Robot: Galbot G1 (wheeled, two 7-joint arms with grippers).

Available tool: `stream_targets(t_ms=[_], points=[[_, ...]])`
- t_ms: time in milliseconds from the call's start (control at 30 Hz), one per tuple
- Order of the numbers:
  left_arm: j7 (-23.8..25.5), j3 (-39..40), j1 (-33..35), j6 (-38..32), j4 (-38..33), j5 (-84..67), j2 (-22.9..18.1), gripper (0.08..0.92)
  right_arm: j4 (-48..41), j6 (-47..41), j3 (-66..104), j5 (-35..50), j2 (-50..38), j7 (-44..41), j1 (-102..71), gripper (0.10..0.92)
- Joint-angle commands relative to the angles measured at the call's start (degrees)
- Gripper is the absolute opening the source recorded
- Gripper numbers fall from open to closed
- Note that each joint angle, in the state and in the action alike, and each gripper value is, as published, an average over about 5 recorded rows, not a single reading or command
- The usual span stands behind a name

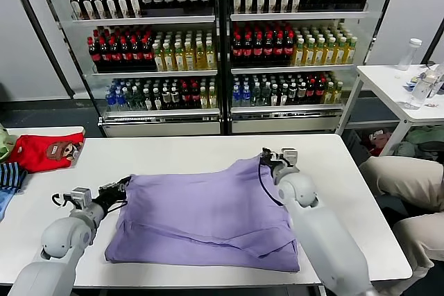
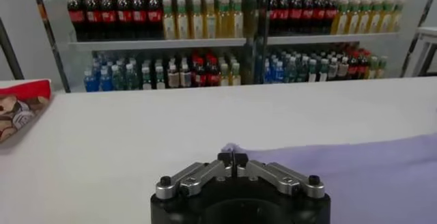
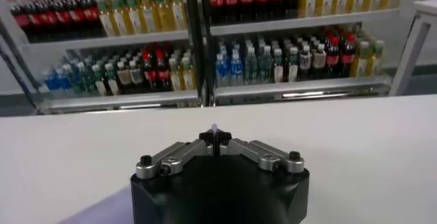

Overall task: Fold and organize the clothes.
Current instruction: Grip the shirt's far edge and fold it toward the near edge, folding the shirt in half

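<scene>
Lavender T-shirt (image 1: 208,216) mid-table | left tool (image 1: 123,189) pinches left hem | right tool (image 1: 267,160) pinches far corner

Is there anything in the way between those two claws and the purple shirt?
Nothing visible. The left gripper is shut on the lavender T-shirt's left edge, and the right gripper is shut on its far right corner. The red garment lies apart, far left.

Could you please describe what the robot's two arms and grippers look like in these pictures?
Both arms have smooth, rounded light-grey shells. The left gripper and right gripper are black units with small pale blocks at the wrists, and thin black cables loop beside each. In the wrist views, each gripper shows a black rounded body, four silver metal link bars with dark screws, and short black fingers.
</scene>
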Motion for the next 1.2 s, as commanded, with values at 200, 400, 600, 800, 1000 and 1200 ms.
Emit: stream_targets(t_ms=[200,400,600,800,1000,1200], points=[[0.3,-8.1,12.0,-1.0,-9.1,-3.5,0.2,0.085,22.0,-0.4,4.0,2.6,-7.3,0.8,-17.1,0.115],[0.6,-9.3,17.3,-1.4,-14.0,-2.8,-1.8,0.085,28.6,-0.4,6.2,2.6,-8.3,1.6,-24.4,0.115],[1.0,-10.6,22.0,-1.7,-17.6,-2.3,-2.2,0.085,32.9,-0.3,8.0,2.1,-9.2,2.1,-29.4,0.115],[1.0,-10.5,22.4,-1.6,-17.3,-1.9,-2.0,0.085,33.2,-0.7,9.0,1.6,-9.9,2.8,-31.1,0.115],[1.0,-10.2,22.6,-1.6,-17.5,-1.7,-2.0,0.085,34.0,-1.1,9.7,1.6,-10.0,3.1,-32.5,0.115],[1.0,-9.8,22.9,-1.6,-17.6,-1.2,-2.0,0.085,32.5,-1.1,9.5,1.6,-9.5,3.1,-32.6,0.115]])
